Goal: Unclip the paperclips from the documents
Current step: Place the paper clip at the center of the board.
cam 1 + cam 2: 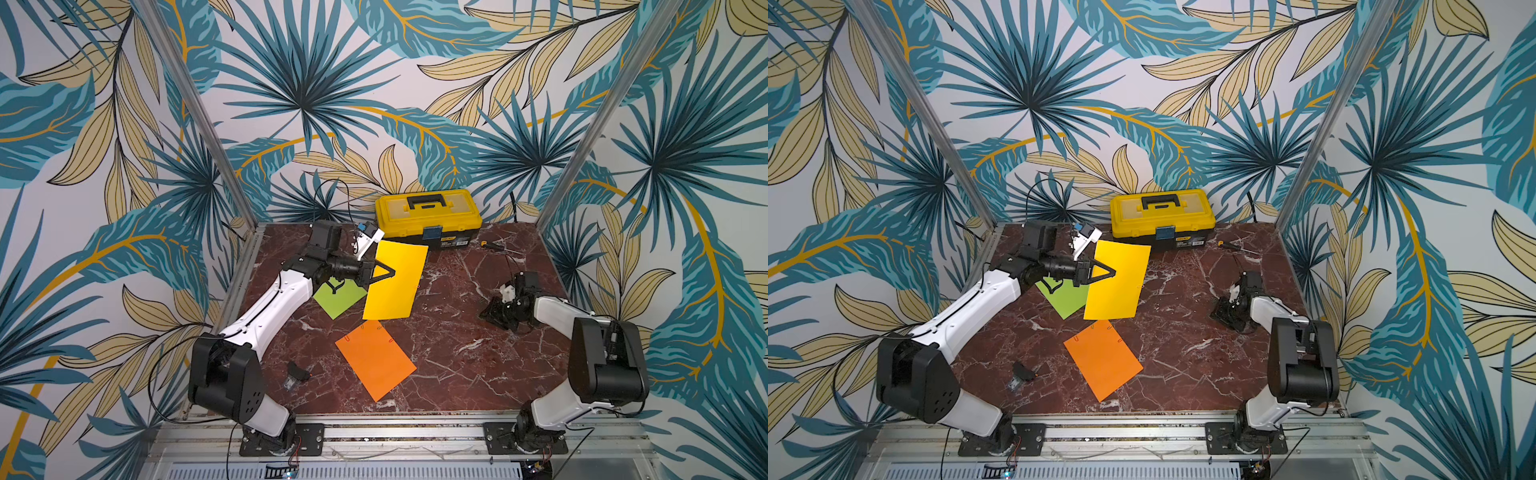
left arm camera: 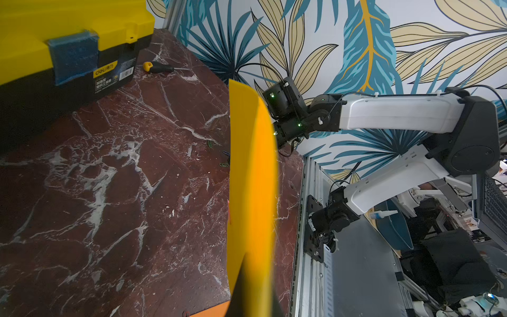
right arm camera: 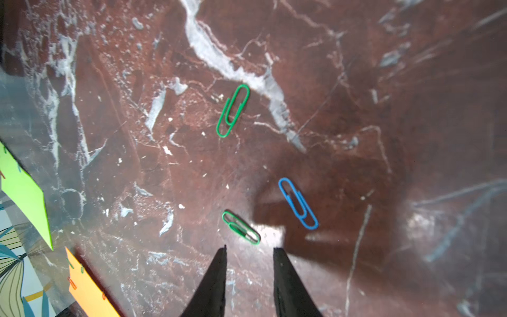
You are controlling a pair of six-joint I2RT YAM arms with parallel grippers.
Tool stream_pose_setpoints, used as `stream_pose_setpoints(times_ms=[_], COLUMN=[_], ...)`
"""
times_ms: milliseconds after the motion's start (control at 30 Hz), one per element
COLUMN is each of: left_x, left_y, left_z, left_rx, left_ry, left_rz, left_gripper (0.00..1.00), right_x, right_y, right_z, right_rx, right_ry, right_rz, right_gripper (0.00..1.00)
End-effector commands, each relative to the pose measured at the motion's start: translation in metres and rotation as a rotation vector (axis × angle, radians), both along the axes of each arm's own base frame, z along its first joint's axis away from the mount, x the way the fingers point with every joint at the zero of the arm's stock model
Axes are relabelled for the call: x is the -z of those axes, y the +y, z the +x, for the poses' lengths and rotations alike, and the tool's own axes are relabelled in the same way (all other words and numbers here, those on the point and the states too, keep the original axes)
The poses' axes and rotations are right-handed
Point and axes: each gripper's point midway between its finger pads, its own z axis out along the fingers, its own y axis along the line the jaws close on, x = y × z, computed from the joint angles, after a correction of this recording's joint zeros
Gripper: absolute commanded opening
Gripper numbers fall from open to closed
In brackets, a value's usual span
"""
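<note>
Paperclips [image 3: 241,227] lie loose on the table [image 3: 411,109] just ahead of the right gripper [image 3: 250,248], its jaws apart and empty: two green, one blue clip [image 3: 298,203]. Farther off are three documents: the orange sheet [image 1: 376,359] and lime sheet [image 1: 338,297] lie flat, and the yellow sheet [image 1: 401,299] is clamped aloft in the left gripper [image 1: 390,273]. This looks like a pick-up; the next move would be to reach down for a clip on the table.

2 arms, same build. White moulded link shells on left arm [image 1: 274,307] and right arm [image 1: 557,311], with matte black joint housings between. Black open-frame triangular fingers on left gripper [image 1: 392,272]. 2 black tapered wedge tips on right gripper [image 3: 249,248]. White camera bracket [image 1: 372,241] just behind left claw. Green LEDs [image 2: 299,125] on black wrist behind right claw. Thin black cable [image 1: 149,386] looped far behind left claw. Black screwed base plates [image 1: 309,438] farthest from claws.
</note>
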Motion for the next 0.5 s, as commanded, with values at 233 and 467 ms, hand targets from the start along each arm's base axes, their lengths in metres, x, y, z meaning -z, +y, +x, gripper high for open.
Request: stream_pose_setpoints(times_ms=[233,467], left_x=[-0.017,-0.027], left_y=[-0.003,-0.009], left_z=[-0.002,-0.007], left_rx=[0.019,0.059], left_ry=[-0.040,-0.055], left_rz=[-0.028,-0.070], left_gripper=[0.00,0.00], right_x=[-0.106,-0.194], right_y=[0.061,0.121], right_z=[0.019,0.017], right_rx=[-0.321,-0.547], right_ry=[-0.383,-0.722], right_rz=[0.104,0.251], right_gripper=[0.48,0.62])
